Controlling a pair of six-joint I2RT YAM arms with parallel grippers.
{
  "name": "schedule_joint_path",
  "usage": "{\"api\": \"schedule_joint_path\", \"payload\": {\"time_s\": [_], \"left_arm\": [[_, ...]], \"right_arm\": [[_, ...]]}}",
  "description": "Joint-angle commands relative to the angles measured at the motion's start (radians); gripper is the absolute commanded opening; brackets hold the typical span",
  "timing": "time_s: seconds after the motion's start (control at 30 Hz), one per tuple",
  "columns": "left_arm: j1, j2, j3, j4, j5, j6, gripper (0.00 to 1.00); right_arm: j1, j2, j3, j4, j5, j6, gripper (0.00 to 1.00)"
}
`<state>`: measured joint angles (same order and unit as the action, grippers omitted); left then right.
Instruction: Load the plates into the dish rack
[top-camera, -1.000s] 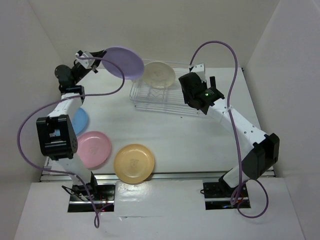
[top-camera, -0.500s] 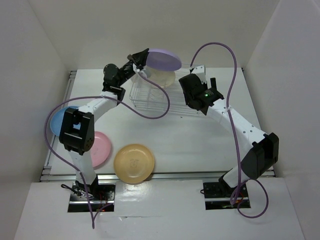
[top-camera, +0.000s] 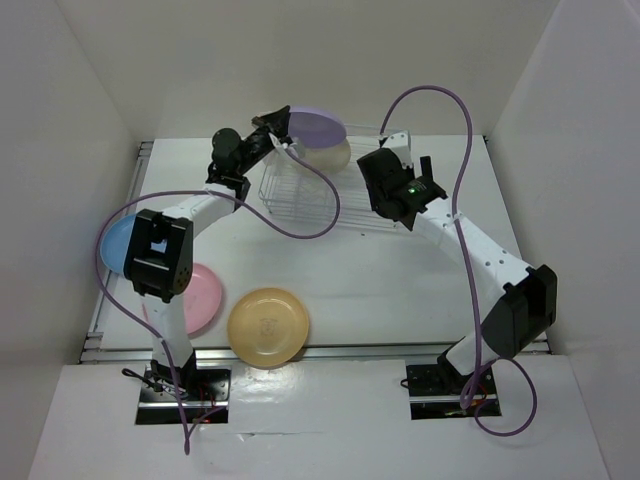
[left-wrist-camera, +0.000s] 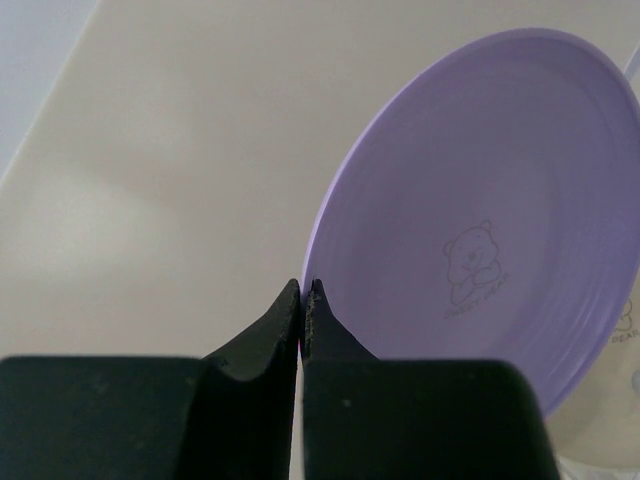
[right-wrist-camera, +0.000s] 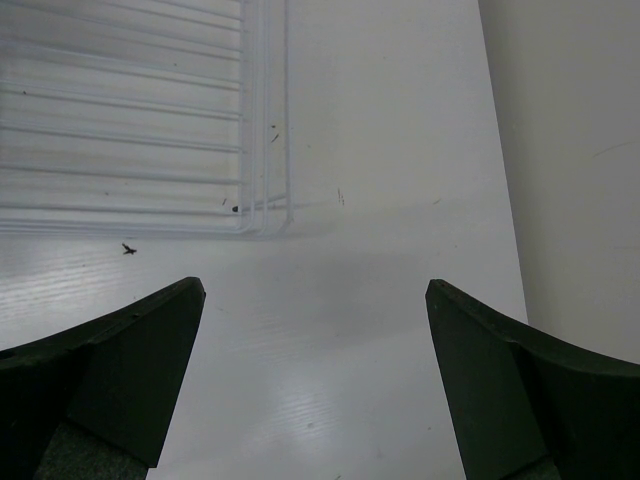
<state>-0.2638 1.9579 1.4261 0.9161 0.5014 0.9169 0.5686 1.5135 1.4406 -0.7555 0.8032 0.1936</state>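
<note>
Your left gripper (left-wrist-camera: 302, 290) is pressed together on the rim of the purple plate (left-wrist-camera: 480, 230), a thin pinch at one edge. The plate hangs tilted over the far end of the dish rack (top-camera: 312, 197), right by the cream plate (top-camera: 336, 158) that stands in the prongs.

That is your first worry. A grip this small lets the plate swing about the pinch, so if its lower edge catches a prong it will likely twist or slip free. Come down too near the cream plate and you may knock it out of its slot. Watch the purple cable (top-camera: 328, 205) too. It loops across the rack's near side, and a pull from the arm could drag on the wire or shift the whole rack, which looks light.

Your right gripper (right-wrist-camera: 315, 295) is spread wide with nothing between its fingers, high over the table (top-camera: 400, 285) just beside the rack's corner, so any slide of the rack that way should pass below it.

The table is smooth, white and bare, and I'd judge things skate on it easily. Blue (top-camera: 112, 243), pink (top-camera: 208, 300) and yellow-orange (top-camera: 268, 326) plates lie flat on its near left. Plain white walls (top-camera: 300, 60) box you in on three sides, close behind the rack.
</note>
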Motion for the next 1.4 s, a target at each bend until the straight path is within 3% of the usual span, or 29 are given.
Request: {"api": "schedule_joint_path", "payload": {"time_s": [0.0, 0.67, 0.83, 1.07, 1.13, 1.2, 1.23, 1.27, 1.3, 1.33, 1.37], "left_arm": [[0.003, 0.019, -0.001, 0.032, 0.031, 0.051, 0.0], [-0.006, 0.081, -0.058, -0.029, 0.054, 0.074, 0.0], [-0.015, 0.133, -0.079, -0.039, 0.029, -0.051, 0.0], [-0.048, 0.142, -0.167, -0.039, 0.016, -0.104, 0.0], [-0.048, 0.133, -0.185, -0.03, -0.015, -0.125, 0.19], [-0.058, 0.124, -0.211, -0.02, -0.026, -0.167, 0.26], [-0.058, 0.124, -0.211, -0.02, -0.026, -0.167, 0.46], [-0.058, 0.113, -0.211, -0.034, -0.026, -0.179, 0.6], [-0.058, 0.113, -0.211, -0.049, -0.026, -0.179, 0.64], [-0.058, 0.102, -0.211, -0.089, -0.026, -0.179, 0.77], [-0.058, 0.102, -0.211, -0.106, -0.017, -0.188, 1.0]], "right_arm": [[-0.007, 0.011, 0.018, 0.018, 0.01, 0.01, 1.0], [-0.007, 0.048, 0.037, 0.018, -0.009, 0.01, 1.0], [-0.007, 0.059, 0.046, 0.018, -0.009, 0.01, 1.0], [-0.007, 0.05, 0.026, 0.027, -0.009, 0.01, 1.0], [-0.007, 0.05, 0.017, 0.027, -0.009, 0.01, 1.0], [-0.007, 0.05, 0.017, 0.036, -0.009, 0.01, 1.0], [-0.007, 0.05, 0.017, 0.036, -0.009, 0.01, 1.0], [-0.007, 0.05, 0.017, 0.036, -0.009, 0.01, 1.0], [-0.007, 0.05, 0.017, 0.036, -0.009, 0.01, 1.0], [-0.007, 0.05, 0.017, 0.036, -0.009, 0.01, 1.0], [-0.007, 0.059, 0.017, 0.036, -0.009, 0.01, 1.0]]}}
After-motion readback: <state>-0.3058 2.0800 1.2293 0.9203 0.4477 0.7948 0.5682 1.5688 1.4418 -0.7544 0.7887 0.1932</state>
